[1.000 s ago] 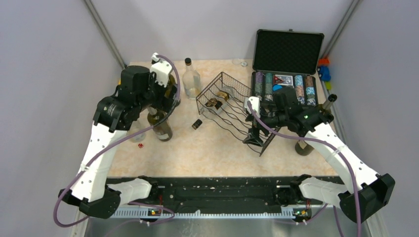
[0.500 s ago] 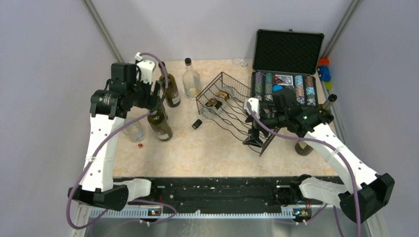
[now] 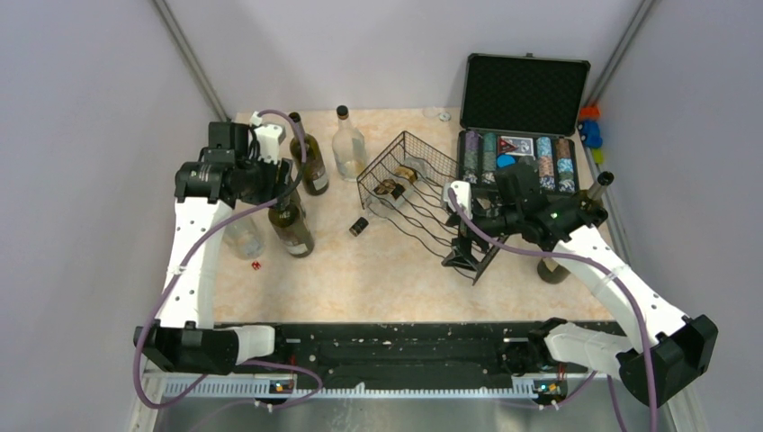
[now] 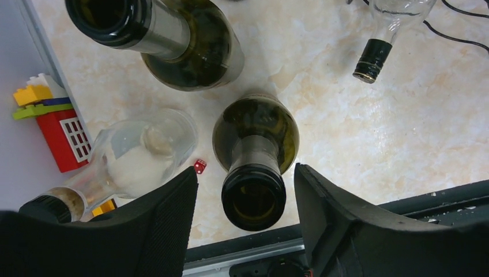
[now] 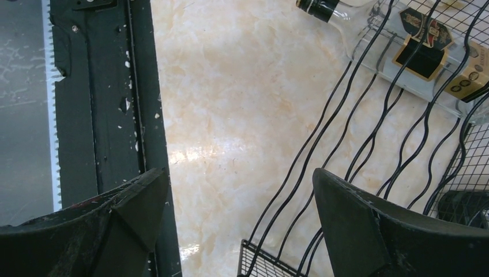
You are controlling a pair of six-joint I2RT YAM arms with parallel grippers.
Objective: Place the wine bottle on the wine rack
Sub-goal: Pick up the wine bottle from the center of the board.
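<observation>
While I watch the left wrist feed, the left gripper sits with its fingers parted on either side of the neck of the wine bottle, a sliver of gap showing on each side, so it has hold of nothing. That dark green bottle stands upright on the table at the left, well apart from the wine rack. Just beside it I see a second dark bottle, a clear bottle and a small red die; toy bricks lie at the table edge. Farther off stands a black-capped clear bottle. From above, the rack sits mid-table with one labelled bottle already lying in its cradles, and an open case of chips just beyond it. My right gripper is spread wide at the rack's near end, wires running between the fingers, and it grips nothing that I can make out.
</observation>
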